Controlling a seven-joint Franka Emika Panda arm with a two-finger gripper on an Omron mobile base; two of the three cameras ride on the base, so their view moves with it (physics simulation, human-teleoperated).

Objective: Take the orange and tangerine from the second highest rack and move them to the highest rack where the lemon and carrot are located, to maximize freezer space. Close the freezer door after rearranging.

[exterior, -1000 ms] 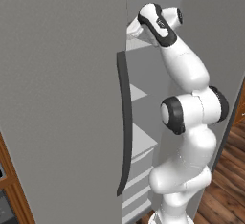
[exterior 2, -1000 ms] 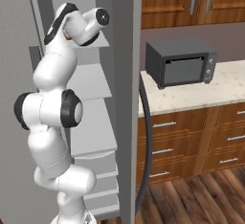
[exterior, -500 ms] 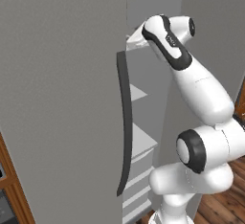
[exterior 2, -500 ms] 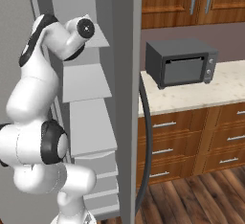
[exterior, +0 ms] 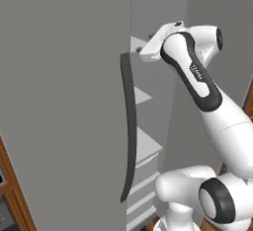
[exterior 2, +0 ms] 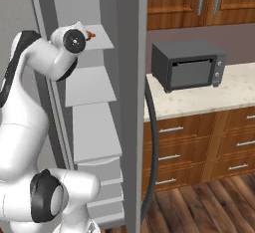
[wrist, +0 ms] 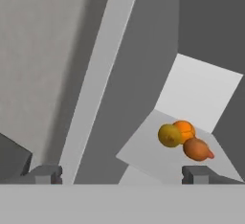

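Freezer door (exterior: 59,101) stands open in the left base view, a wide grey panel at 9 o'clock, with its dark handle (exterior: 129,126) along the inner edge. The arm (exterior: 197,82) reaches past this edge, and its wrist is at the height of the upper shelves.

In the right base view the freezer (exterior 2: 107,8) is open toward the camera. The arm's wrist is against the highest rack (exterior 2: 104,40), where a small orange-red thing shows at 3 o'clock of the wrist. The second highest rack (exterior 2: 92,85) is below, and on its visible part I make out no fruit. At 3 o'clock a small oven (exterior 2: 188,65) sits on the bench (exterior 2: 224,90).

In the hand view the end effector (wrist: 120,174) is released: the fingertips (wrist: 45,173) are wide apart with nothing between them. On the shelf ahead lie the lemon (wrist: 168,135), a round orange fruit (wrist: 185,129) touching it, and the carrot (wrist: 197,150) just beside them, its long axis from 10 to 4 o'clock. I cannot tell whether the fruit is the orange or the tangerine. The group lies at 2 o'clock from the end effector and apart from it, so I judge that the next move leads toward the fruit.
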